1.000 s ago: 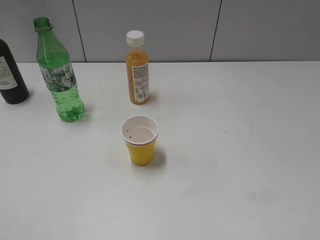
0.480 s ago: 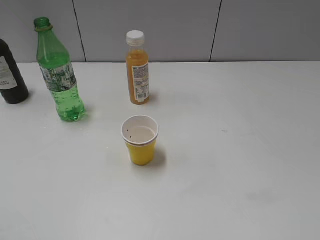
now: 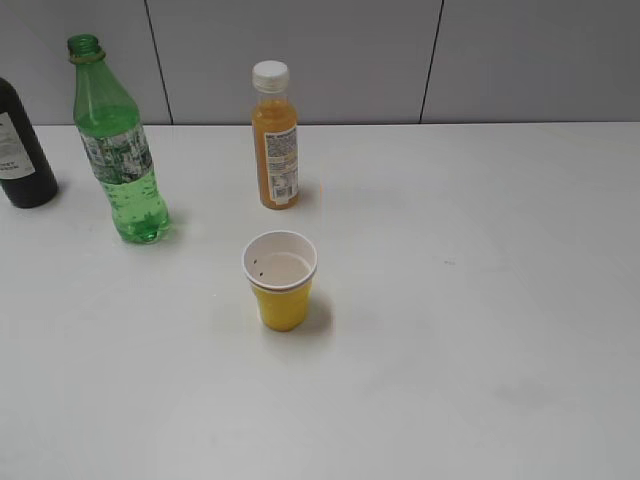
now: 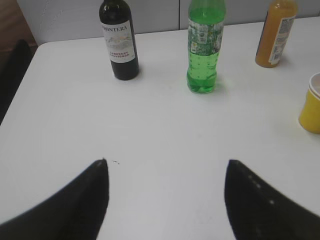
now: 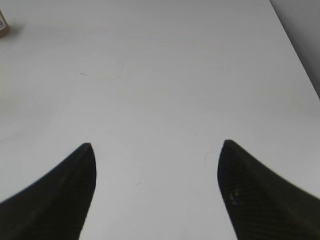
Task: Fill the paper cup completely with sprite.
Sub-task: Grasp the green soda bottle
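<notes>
The paper cup (image 3: 280,279), a tapered yellow cone with white rolled rim, stands upright on the smooth white table (image 3: 480,300). Behind it to the left stands the sprite (image 3: 118,143), in ribbed translucent green plastic, capped. Both matte black grippers, left gripper (image 4: 166,172) and right gripper (image 5: 155,156), gape wide, holding nothing.

A white table (image 3: 480,300) fills most of the scene under soft, even light. Behind the table rises a grey panelled wall (image 3: 350,60) with dark vertical seams.
</notes>
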